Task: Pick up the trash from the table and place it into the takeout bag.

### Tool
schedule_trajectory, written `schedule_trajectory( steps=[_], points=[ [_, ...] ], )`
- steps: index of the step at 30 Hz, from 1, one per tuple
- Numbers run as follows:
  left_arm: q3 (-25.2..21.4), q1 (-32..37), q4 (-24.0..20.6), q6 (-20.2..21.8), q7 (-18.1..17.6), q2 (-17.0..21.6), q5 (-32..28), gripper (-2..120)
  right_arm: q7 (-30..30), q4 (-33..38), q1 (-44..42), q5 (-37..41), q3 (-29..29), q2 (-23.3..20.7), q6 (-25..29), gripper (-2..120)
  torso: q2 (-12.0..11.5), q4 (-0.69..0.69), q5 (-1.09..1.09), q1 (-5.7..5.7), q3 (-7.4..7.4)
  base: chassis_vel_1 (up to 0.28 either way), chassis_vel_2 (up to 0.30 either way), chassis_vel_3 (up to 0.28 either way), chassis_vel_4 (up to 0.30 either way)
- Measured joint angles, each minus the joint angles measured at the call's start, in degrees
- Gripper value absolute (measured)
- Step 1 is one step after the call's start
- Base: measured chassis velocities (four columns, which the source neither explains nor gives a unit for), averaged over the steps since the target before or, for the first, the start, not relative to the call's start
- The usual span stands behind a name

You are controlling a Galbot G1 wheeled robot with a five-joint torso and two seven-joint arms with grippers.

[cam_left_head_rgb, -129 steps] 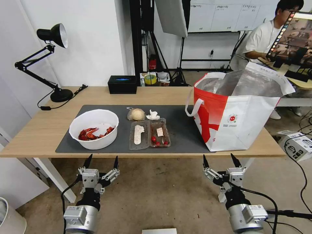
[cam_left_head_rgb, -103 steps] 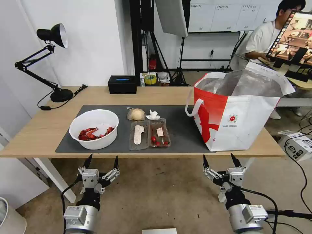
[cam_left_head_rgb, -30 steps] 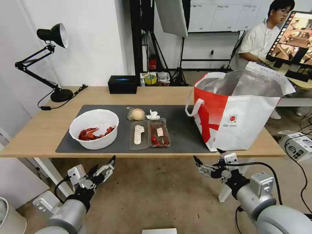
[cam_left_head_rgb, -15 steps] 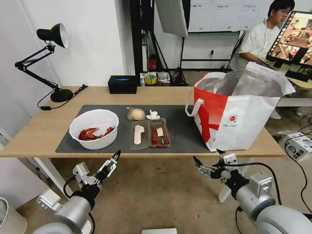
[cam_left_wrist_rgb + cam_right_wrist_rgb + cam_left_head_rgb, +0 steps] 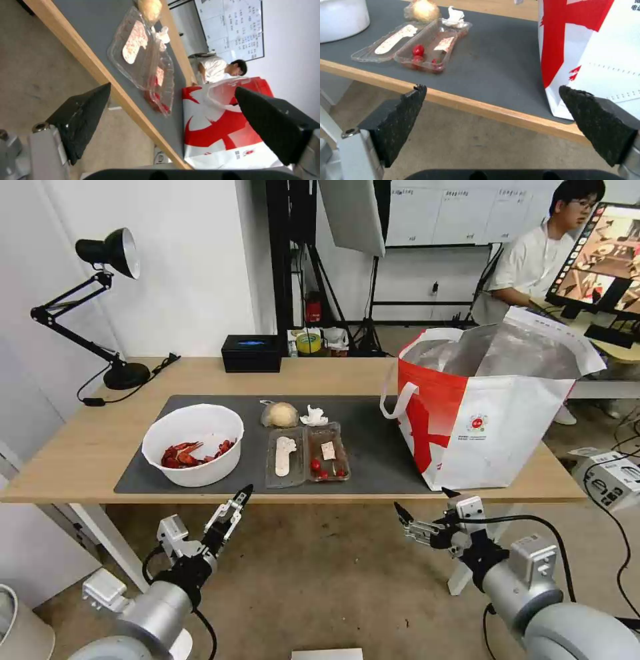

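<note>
Just beyond the wide-open left gripper [image 5: 230, 508] and right gripper [image 5: 420, 510], the clamshell tray [image 5: 307, 455] looks light, thin and crushable, best pinched at its rim.

Matt grey mat [image 5: 373, 447] on pale wood table [image 5: 320, 377] (foil-lined bag [image 5: 493, 440]).

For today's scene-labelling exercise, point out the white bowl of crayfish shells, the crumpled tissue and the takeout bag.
white bowl [image 5: 200, 471], head view, on its front outer wall.
crumpled tissue [image 5: 313, 415], head view, on the middle of the wad.
takeout bag [image 5: 510, 430], head view, on its white front panel.
</note>
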Motion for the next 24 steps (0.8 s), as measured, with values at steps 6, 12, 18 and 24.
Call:
schedule_trajectory(
  steps=[6,12,18,24],
  points=[
    [-0.1,-0.8,0.0,-0.2,-0.8,-0.9,-2.1,100,0.0,-0.1,0.0,0.0,-0.4,0.0,0.0,100,0.0,0.00,0.00,0.00,0.00,0.000,0.000,0.000,0.000],
    [0.0,-1.4,0.0,-0.2,-1.3,-1.5,-2.9,100,0.0,-0.2,0.1,-0.1,-0.7,-0.1,0.0,100,0.0,0.00,0.00,0.00,0.00,0.000,0.000,0.000,0.000],
    [0.5,-2.3,0.8,-0.3,-1.5,-2.2,-3.5,100,-0.1,-0.4,0.2,-0.1,-0.8,-0.2,0.0,100,0.0,0.00,0.00,0.00,0.00,0.000,0.000,0.000,0.000],
    [0.7,-2.3,1.1,-0.4,-1.5,-3.3,-3.4,100,-0.2,-1.1,1.3,0.0,-1.7,-0.6,-0.1,100,0.0,0.00,0.00,0.00,0.00,0.000,0.000,0.000,0.000]
  ],
)
